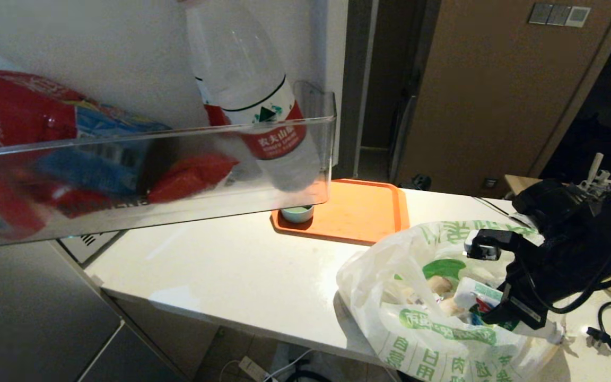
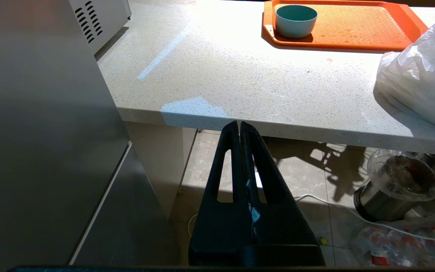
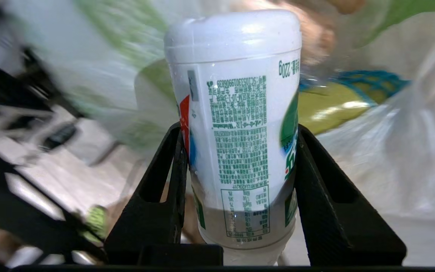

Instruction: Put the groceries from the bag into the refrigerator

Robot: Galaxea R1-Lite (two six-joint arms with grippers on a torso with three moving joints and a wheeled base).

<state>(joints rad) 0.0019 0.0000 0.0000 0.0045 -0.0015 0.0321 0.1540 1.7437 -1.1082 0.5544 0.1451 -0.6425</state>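
Observation:
The crinkly white bag [image 1: 427,318] with green characters lies open on the white counter [image 1: 231,265] at the right. My right gripper [image 1: 515,313] reaches into it from the right. It is shut on a white bottle [image 3: 240,124] with a green label, one finger on each side of it [image 3: 239,127]. The bottle [image 1: 478,297] shows just left of the fingers. Beige lumps [image 1: 439,286] and a yellow-green pack [image 3: 334,109] lie in the bag. The refrigerator [image 2: 32,132] stands at the left with its door shelf [image 1: 151,175] swung into view. My left gripper [image 2: 239,122] hangs shut and empty below the counter edge.
The door shelf holds a clear water bottle [image 1: 252,106] with a red label and red packs [image 1: 14,116]. An orange tray [image 1: 358,212] with a small green bowl [image 1: 297,213] sits at the counter's back. A silver vented box [image 2: 100,19] stands beside the fridge. A trash bin and cables lie on the floor.

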